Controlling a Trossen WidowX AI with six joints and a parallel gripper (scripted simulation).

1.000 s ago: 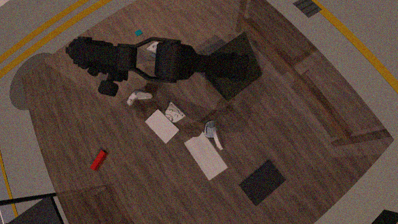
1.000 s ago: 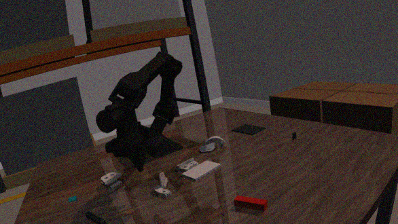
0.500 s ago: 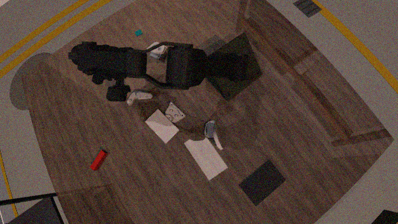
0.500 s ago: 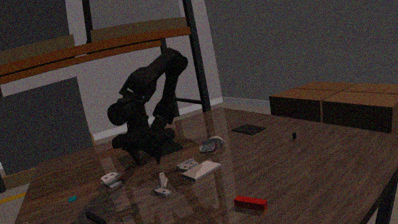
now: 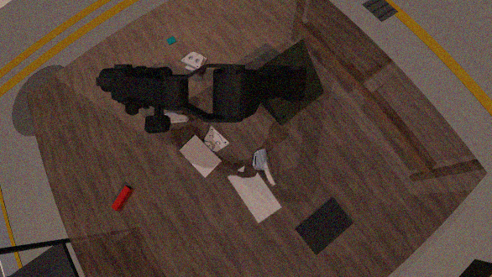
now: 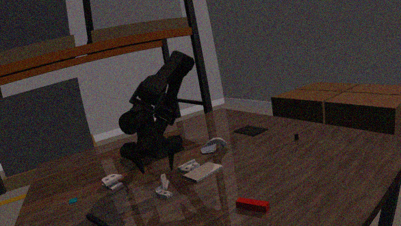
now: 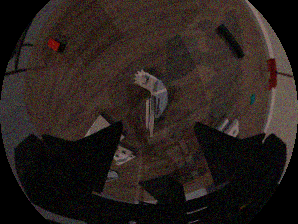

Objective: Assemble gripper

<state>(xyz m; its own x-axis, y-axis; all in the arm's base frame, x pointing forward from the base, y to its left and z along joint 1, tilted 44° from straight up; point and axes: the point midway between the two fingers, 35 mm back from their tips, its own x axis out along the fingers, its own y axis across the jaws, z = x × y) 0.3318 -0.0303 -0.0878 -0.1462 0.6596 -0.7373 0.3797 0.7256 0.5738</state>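
Note:
My gripper (image 6: 157, 170) (image 7: 160, 125) is wide open and empty, low over the table. One white jaw (image 5: 178, 117) (image 6: 164, 186) (image 7: 159, 95) lies just ahead of the fingertips, its gear teeth showing in the wrist view; the arm partly covers it in the top view. The other jaw (image 5: 260, 159) (image 6: 209, 148) lies apart, farther back in the exterior view. A white part with two round marks (image 5: 194, 59) (image 6: 113, 179) (image 7: 230, 127) and a small patterned white part (image 5: 211, 143) (image 6: 189, 166) (image 7: 121, 154) lie apart; I cannot tell which is base or housing plate.
A pale flat slab (image 5: 201, 156) (image 6: 205, 171) (image 7: 97, 125) lies beside the patterned part. A white sheet (image 5: 256, 199) is near the far jaw. Also present are a red block (image 5: 122, 198) (image 6: 252, 204) (image 7: 54, 45), a teal piece (image 5: 171, 40) (image 6: 72, 201) (image 7: 253, 98) and a dark square (image 5: 324, 227) (image 6: 250, 130).

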